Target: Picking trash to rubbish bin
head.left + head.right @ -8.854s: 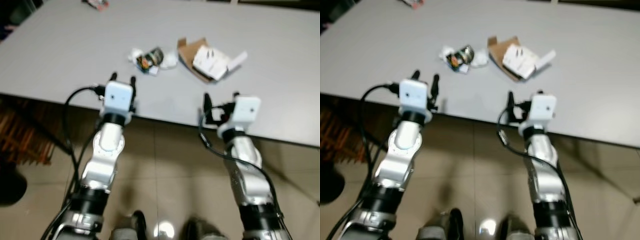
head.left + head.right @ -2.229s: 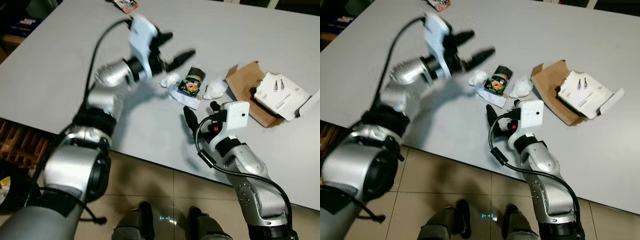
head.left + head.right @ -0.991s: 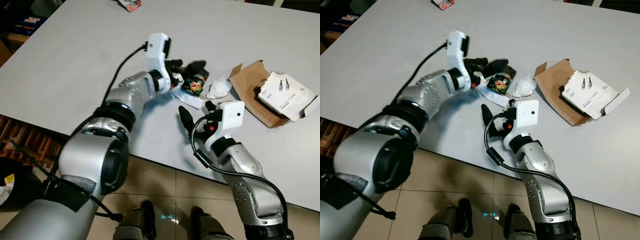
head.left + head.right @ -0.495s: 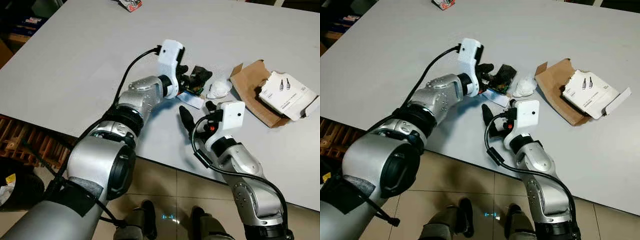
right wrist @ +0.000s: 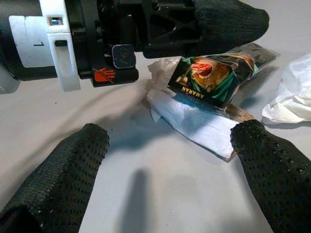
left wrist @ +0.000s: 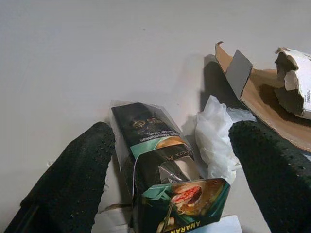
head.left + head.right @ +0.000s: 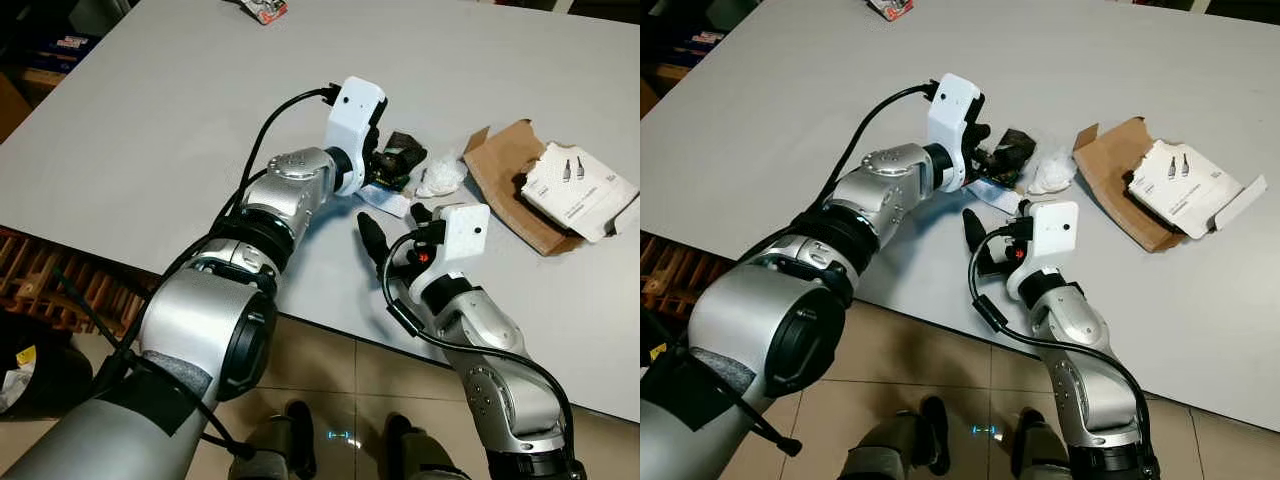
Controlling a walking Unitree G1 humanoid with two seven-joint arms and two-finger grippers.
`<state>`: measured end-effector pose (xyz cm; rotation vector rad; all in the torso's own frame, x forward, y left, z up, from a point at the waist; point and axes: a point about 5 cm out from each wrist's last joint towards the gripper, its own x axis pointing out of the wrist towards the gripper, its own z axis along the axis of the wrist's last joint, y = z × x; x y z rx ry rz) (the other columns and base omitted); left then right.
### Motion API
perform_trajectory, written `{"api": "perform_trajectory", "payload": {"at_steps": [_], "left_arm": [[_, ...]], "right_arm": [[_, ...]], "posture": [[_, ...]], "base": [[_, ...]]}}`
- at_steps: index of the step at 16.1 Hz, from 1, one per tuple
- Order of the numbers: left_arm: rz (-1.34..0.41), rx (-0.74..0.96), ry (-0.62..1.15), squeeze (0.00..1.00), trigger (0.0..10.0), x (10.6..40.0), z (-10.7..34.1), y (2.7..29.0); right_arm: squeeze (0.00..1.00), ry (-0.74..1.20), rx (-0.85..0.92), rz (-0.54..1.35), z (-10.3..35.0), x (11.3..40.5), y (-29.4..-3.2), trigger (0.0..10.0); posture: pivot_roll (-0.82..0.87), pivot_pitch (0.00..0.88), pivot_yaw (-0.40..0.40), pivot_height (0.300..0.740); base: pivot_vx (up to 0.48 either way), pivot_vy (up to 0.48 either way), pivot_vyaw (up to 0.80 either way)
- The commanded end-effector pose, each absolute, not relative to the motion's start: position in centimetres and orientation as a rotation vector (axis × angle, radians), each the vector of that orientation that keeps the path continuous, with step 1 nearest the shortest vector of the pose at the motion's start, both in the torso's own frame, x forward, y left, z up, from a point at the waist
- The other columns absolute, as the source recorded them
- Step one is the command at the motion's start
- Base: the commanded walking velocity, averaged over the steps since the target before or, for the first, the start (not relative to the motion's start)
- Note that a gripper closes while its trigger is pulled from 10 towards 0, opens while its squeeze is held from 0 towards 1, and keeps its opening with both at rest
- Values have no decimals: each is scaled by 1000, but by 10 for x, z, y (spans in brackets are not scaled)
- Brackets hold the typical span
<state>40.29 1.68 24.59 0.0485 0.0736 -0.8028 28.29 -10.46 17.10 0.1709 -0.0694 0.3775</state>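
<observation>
Landmark: dark snack carton (image 6: 165, 167), lying on the grey tabletop (image 7: 180, 110) beside a crumpled white tissue (image 6: 216, 133).
Left end effector (image 6: 170, 160): spread wide, one finger set either side of the carton so it can be clamped.
Right end effector (image 5: 170, 160): parted, empty, held just short of the carton.
Torn cardboard box (image 7: 515, 185): right of the tissue.

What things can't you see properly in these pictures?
- Left gripper: in the eye views its own white camera block hides the fingertips.
- Dark snack carton: the left wrist view's edge cuts off its front.
- Red packet: cut by the left eye view's top edge, print too small.
- White box: label unreadable.
</observation>
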Motion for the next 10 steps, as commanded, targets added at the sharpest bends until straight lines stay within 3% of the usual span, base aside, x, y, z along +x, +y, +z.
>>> {"api": "perform_trajectory", "payload": {"at_steps": [1,10], "left_arm": [[-819,73,66,0,10000,402,250,12],[-822,96,123,0,10000,398,232,5]], "right_arm": [[0,-78,169,378,172,280,-103,10000],[0,-74,175,377,171,279,-102,10000]], "posture": [[-107,248,127,740],[-103,260,130,740]], "base": [[0,0,0],[0,0,0]]}}
